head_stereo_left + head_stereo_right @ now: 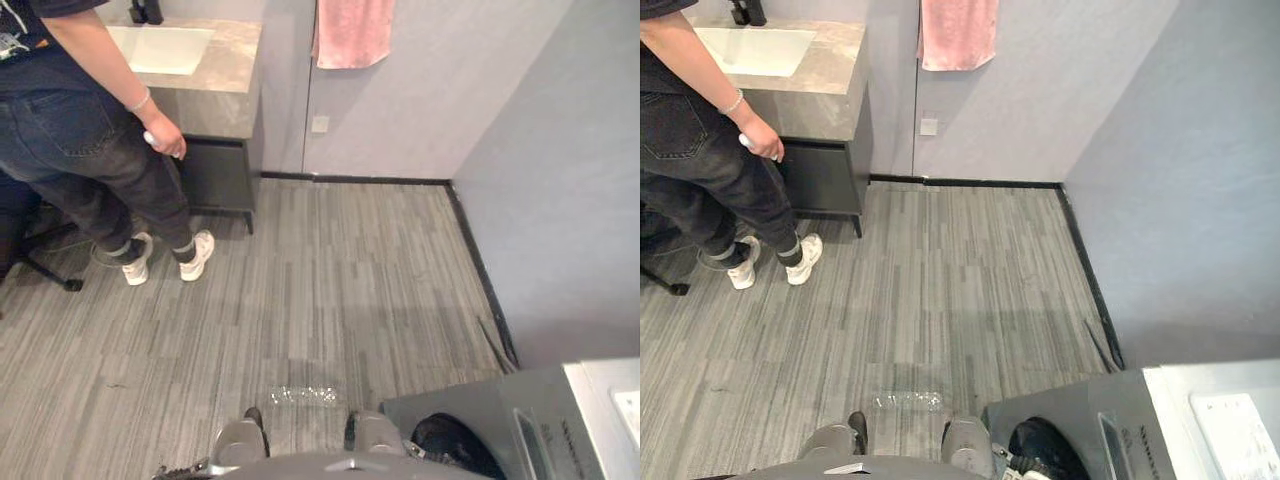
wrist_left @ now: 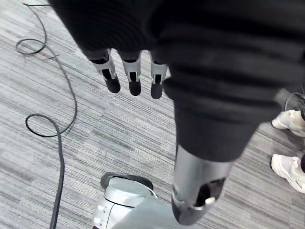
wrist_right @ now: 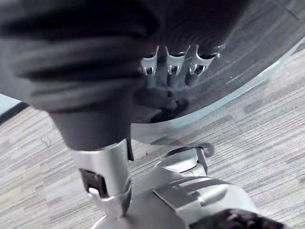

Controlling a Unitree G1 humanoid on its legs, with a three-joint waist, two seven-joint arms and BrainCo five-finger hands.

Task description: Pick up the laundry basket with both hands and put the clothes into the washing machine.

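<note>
Hanging empty, unclenched: left hand [image 2: 135, 78], right hand [image 3: 174, 71]; 1 washer [image 1: 470, 412], 1 person [image 1: 70, 140] nr sink [image 1: 160, 48]

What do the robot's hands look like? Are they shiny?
Partly shiny. The left hand and right hand look alike. Each has slim silver metal fingers in a row and a thicker silver thumb set apart. The left hand's fingers end in dark rounded tips. A black ribbed cover, like a stretchy sleeve, wraps the back of each hand and wrist.

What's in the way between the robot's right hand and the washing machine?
Nothing visible. The right hand hangs open right beside the washing machine; the person stands across the floor by the sink.
</note>
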